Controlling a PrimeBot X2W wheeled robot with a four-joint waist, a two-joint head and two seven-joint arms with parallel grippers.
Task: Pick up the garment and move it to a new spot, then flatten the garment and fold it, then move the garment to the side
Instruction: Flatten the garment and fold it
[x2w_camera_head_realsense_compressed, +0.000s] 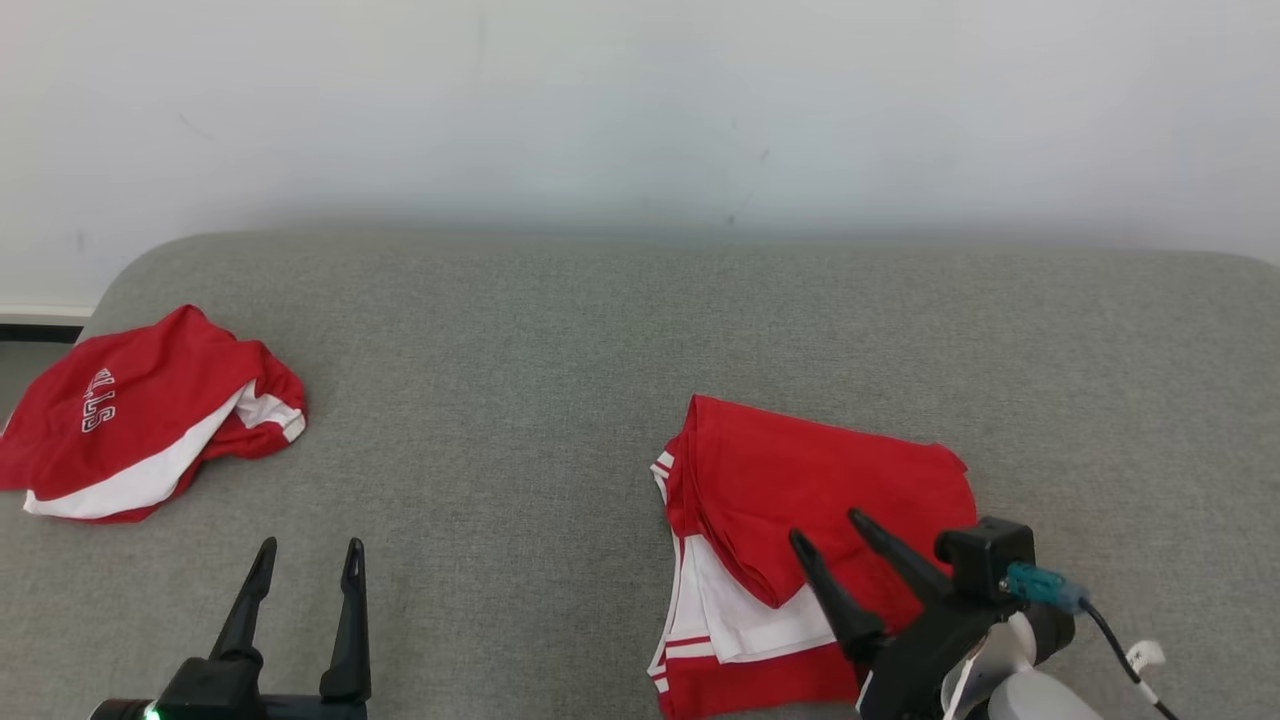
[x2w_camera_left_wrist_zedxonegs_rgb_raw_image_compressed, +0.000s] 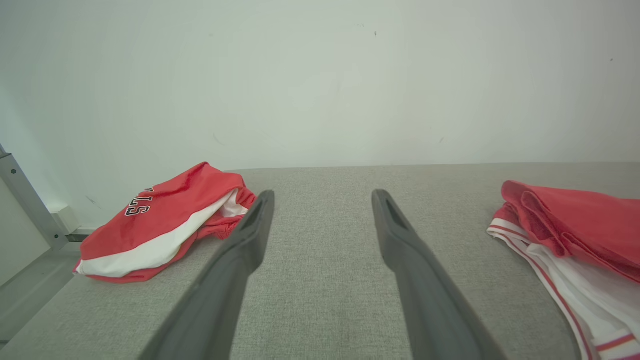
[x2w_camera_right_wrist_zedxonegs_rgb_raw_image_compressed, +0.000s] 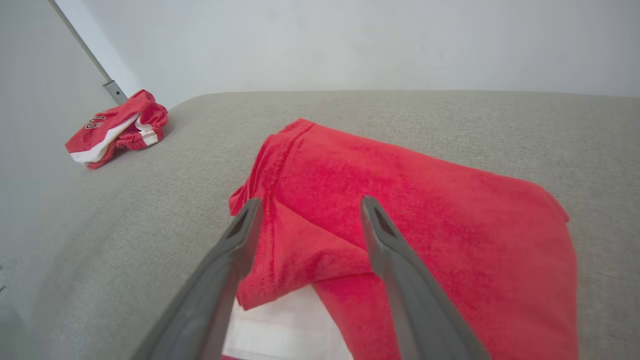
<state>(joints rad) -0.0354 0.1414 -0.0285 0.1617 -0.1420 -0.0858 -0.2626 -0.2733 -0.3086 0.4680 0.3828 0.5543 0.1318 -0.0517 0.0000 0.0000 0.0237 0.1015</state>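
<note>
Grey couch: folded garment; crumpled one reads "LLS".

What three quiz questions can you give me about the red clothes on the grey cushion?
1. True or false: the right gripper stands open over the folded red-and-white fabric garment.
2. The crumpled red-and-white fabric garment with lettering lies on the grey fabric cushion's: A left side, B right side, C middle.
3. How many garments lie on the cushion?
Key: 1 true; 2 A; 3 two.
</note>
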